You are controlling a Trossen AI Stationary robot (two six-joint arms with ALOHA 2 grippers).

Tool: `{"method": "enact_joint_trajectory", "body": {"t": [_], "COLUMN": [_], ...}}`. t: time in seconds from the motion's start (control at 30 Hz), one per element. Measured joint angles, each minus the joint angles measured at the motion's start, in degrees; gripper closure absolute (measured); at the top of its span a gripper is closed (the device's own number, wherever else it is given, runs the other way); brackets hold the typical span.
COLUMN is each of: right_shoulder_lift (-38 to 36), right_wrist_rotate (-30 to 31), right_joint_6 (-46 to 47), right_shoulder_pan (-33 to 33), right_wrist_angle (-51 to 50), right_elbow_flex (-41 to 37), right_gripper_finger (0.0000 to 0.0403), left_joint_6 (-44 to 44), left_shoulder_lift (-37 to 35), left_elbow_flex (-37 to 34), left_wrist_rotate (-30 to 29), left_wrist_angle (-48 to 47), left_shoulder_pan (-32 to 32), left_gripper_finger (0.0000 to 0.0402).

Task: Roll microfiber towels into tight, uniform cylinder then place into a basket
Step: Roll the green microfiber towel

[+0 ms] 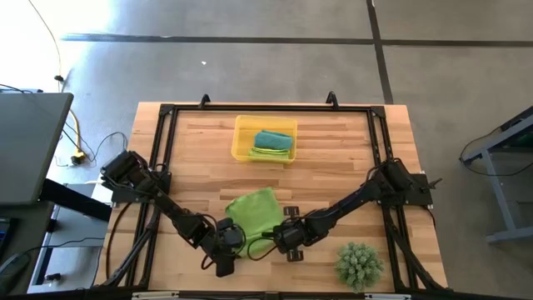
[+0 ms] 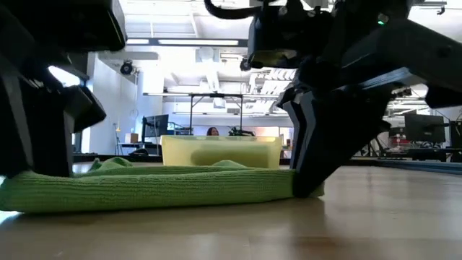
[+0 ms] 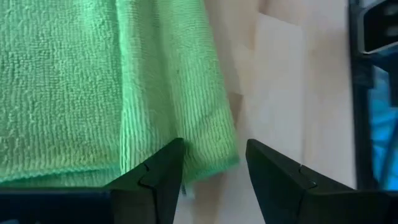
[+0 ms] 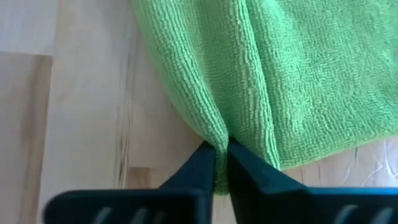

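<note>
Rolling stage: it is only starting; the lime-green towel [image 1: 254, 212] lies mostly flat near the 6 o'clock edge of the table [image 1: 333, 158], with just its near edge folded over into a thin ridge.
Right gripper [image 4: 222, 163]: its fingers are pinched tight on a fold at the towel's edge, at about 5 o'clock from the towel's middle.
Left gripper [image 3: 214, 168]: its fingers stand apart and grasp nothing; the towel corner lies between and under them, at about 7 o'clock from the towel's middle.
Basket [image 1: 240, 142]: it stands toward 12 o'clock, well apart from the flat towel.
Already done: two rolled towels, one teal [image 1: 273, 138] and one lime-green [image 1: 271, 153], lie side by side in the basket.
Still to do: I judge that this last towel must be rolled into a tight cylinder and then carried to the basket.
Not part of the task: a spiky green plant [image 1: 360, 264] sits at 4 o'clock, apart from the towel.
</note>
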Motion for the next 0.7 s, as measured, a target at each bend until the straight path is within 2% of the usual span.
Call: {"method": "enact_joint_trajectory", "body": {"t": [0.07, 0.17, 0.37, 0.47, 0.57, 0.7], "right_shoulder_lift": [-0.09, -0.22, 0.21, 0.56, 0.74, 0.72], "right_wrist_rotate": [-2.76, -9.38, -33.66, -42.57, -46.95, -47.45], "right_joint_6": [-0.22, -0.72, -0.26, 0.07, 2.24, 4.64], "right_shoulder_pan": [-0.60, -1.97, -6.26, -8.96, -11.20, -13.34], "right_wrist_angle": [-0.03, 0.03, 3.57, 6.75, 8.02, 7.87], "right_elbow_flex": [0.00, 0.00, -0.24, -0.47, -0.55, -0.52], "right_gripper_finger": [0.0394, 0.0396, 0.0400, 0.0402, 0.0402, 0.0402], "left_joint_6": [0.05, 0.25, 5.13, 8.99, 13.85, 18.45], "left_shoulder_lift": [-0.79, -1.54, -4.18, -4.69, -4.60, -3.51], "left_elbow_flex": [0.02, 0.02, 0.10, 0.11, 0.12, 0.10], "left_wrist_rotate": [0.33, 0.46, -0.79, -3.60, -6.50, -9.03], "left_wrist_angle": [0.01, 0.04, 0.74, 2.50, 3.80, 3.98], "left_shoulder_pan": [0.00, -0.06, -0.89, -1.66, -2.66, -4.15], "left_gripper_finger": [0.0236, 0.0235, 0.0236, 0.0236, 0.0236, 0.0236]}}
